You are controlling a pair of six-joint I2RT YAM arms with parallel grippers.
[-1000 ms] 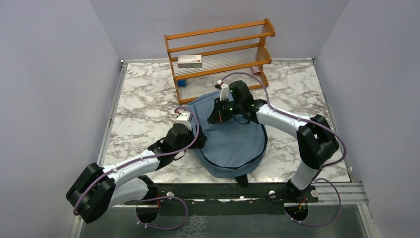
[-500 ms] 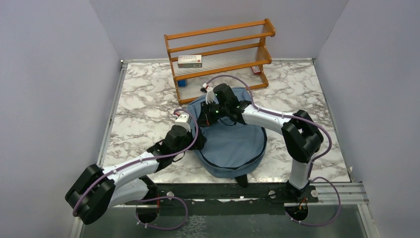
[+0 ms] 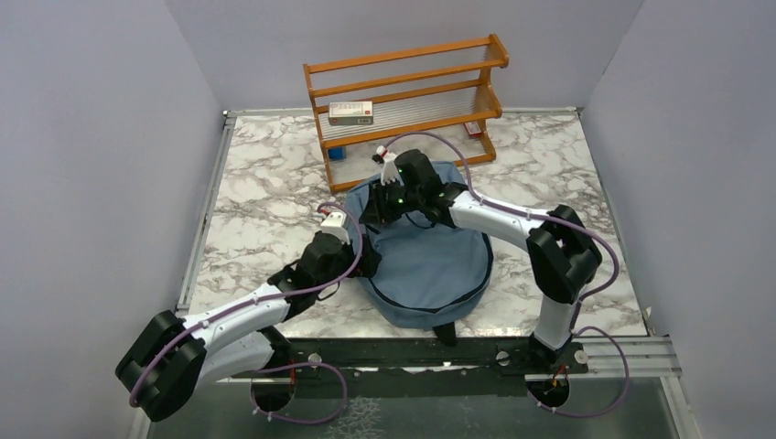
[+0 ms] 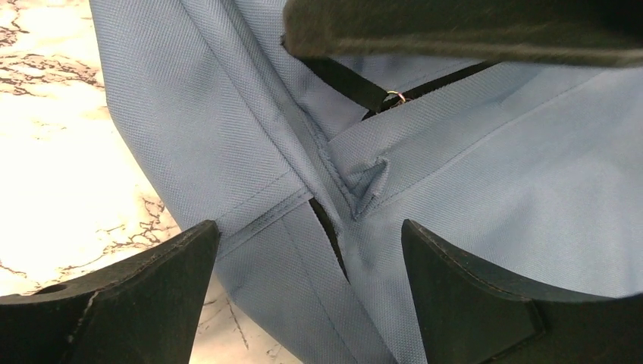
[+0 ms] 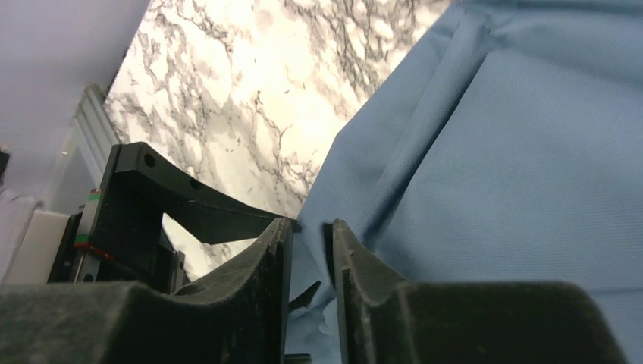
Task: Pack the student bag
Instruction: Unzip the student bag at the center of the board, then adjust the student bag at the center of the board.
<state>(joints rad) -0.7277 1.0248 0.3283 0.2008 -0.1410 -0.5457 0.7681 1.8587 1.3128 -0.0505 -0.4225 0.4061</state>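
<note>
The student bag (image 3: 430, 261), dusty blue with black zipper trim, lies flat on the marble table (image 3: 265, 192). My left gripper (image 3: 366, 263) is at its left edge, open, its fingers straddling a seam and a short open zipper slit (image 4: 330, 235) without touching the fabric (image 4: 493, 189). My right gripper (image 3: 375, 212) hovers over the bag's upper-left rim, close to the left one. Its jaws stand a narrow gap apart (image 5: 312, 243), with blue fabric (image 5: 515, 152) and a small black tab showing in the gap, not clamped. A black strap with a metal ring (image 4: 390, 96) lies under the right finger.
A wooden rack (image 3: 407, 91) stands just behind the bag, holding a flat box (image 3: 351, 112), with a small blue item (image 3: 338, 153) and a red one (image 3: 472, 129) at its foot. Grey walls close in the table on three sides.
My right gripper swept left along the bag's top rim and its jaws parted from shut to a narrow gap. The left gripper widened slightly and stayed at the bag's left edge.
</note>
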